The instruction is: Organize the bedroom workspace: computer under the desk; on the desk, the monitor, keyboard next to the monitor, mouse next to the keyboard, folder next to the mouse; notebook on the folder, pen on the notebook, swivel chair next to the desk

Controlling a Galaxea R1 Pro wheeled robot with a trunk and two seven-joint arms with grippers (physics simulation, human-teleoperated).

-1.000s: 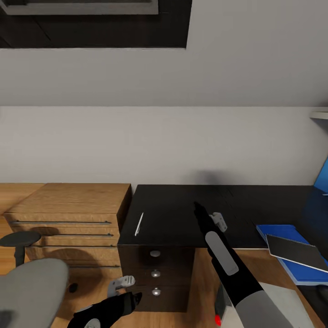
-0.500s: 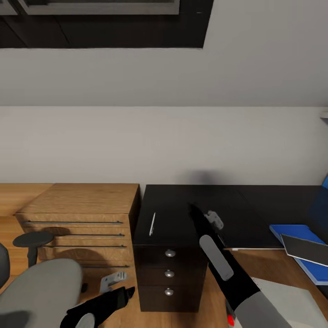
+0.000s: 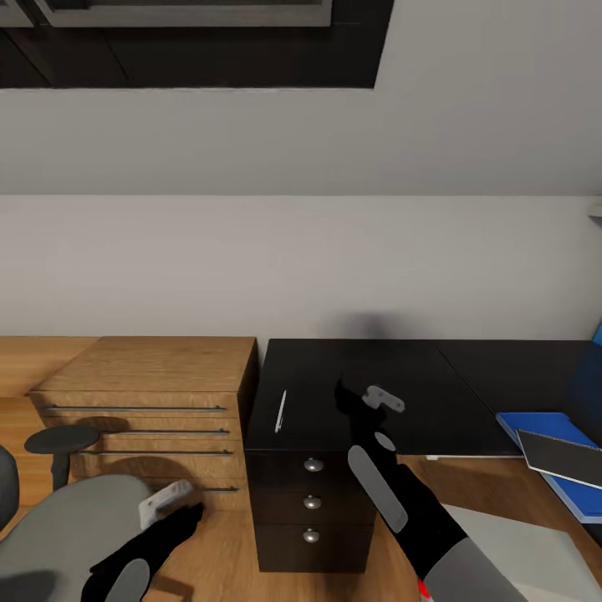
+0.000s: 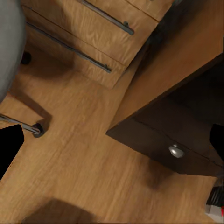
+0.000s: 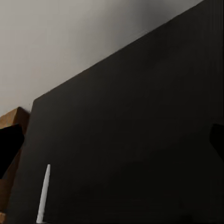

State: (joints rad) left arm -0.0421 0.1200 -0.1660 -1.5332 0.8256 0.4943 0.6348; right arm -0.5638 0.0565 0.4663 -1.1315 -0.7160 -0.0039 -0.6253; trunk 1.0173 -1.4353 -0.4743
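Note:
A thin white pen (image 3: 280,411) lies on top of the black drawer cabinet (image 3: 311,510). My right gripper (image 3: 341,395) hovers over that top, a little right of the pen, open; its wrist view has the pen (image 5: 43,193) near one dark fingertip (image 5: 9,144). To the right, on the desk (image 3: 518,376), the blue folder (image 3: 522,428) carries the dark notebook (image 3: 562,456). The grey swivel chair (image 3: 58,535) is at lower left. My left gripper (image 3: 191,512) hangs open low beside it, over the floor. The computer (image 3: 518,552) sits under my right arm.
A light-wood drawer chest (image 3: 146,393) stands left of the black cabinet, against the white wall. The left wrist view looks down on wood floor (image 4: 84,177), a cabinet drawer knob (image 4: 176,150) and a chair leg with its caster (image 4: 32,129).
The view first swung left. Since then my right gripper has moved left and down, closer to the pen, and my left arm has moved leftward toward the chair.

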